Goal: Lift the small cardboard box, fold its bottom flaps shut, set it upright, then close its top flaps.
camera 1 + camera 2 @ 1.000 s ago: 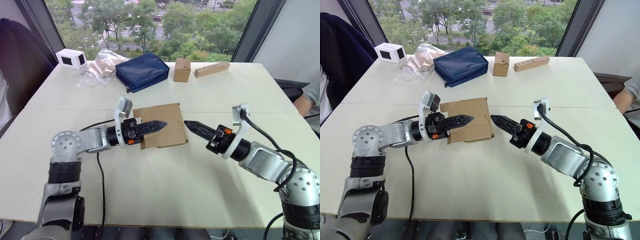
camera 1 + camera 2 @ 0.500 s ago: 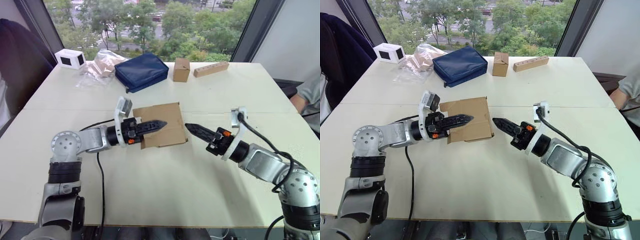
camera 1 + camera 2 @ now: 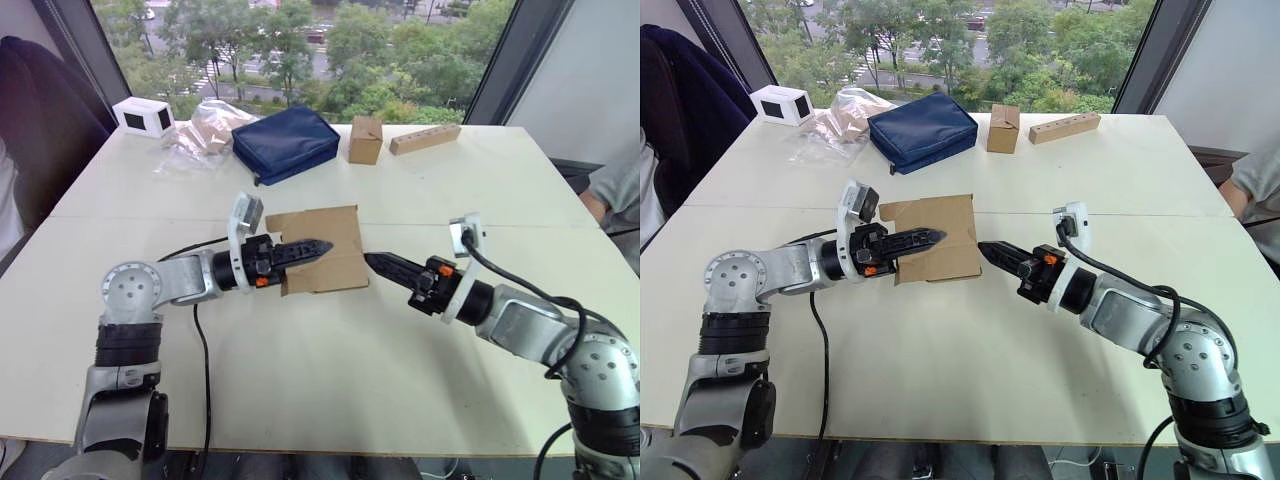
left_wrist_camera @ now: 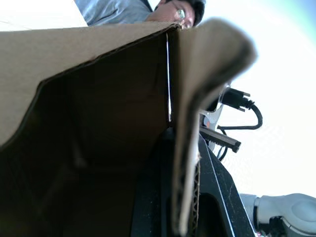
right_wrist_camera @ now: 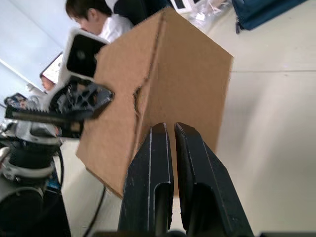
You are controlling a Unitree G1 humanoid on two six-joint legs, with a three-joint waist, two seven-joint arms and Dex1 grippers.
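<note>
The small cardboard box (image 3: pixel 338 272) is over the table's middle as a plain brown carton, held up off the surface by my left gripper. My left gripper (image 3: pixel 322 246) reaches across it from the left and is shut on one of its walls. In the left wrist view that cardboard wall (image 4: pixel 187 163) runs between the black fingers (image 4: pixel 219 197), with the box's dark inside (image 4: pixel 94 128) beside it. My right gripper (image 3: pixel 371 260) is shut, holds nothing, and points at the box's right edge from just beside it. In the right wrist view its fingertips (image 5: pixel 159 132) are close to a box corner (image 5: pixel 192 74).
Along the far edge lie a blue pouch (image 3: pixel 285 143), a smaller taped brown box (image 3: pixel 364 139), a long tan block (image 3: pixel 424 138), a crumpled plastic bag (image 3: pixel 200 135) and a white box (image 3: pixel 140 117). A person's arm (image 3: pixel 612 190) shows at the right table edge.
My right gripper has dipped slightly and is still at the box's right edge. The left gripper and the box have stayed put.
</note>
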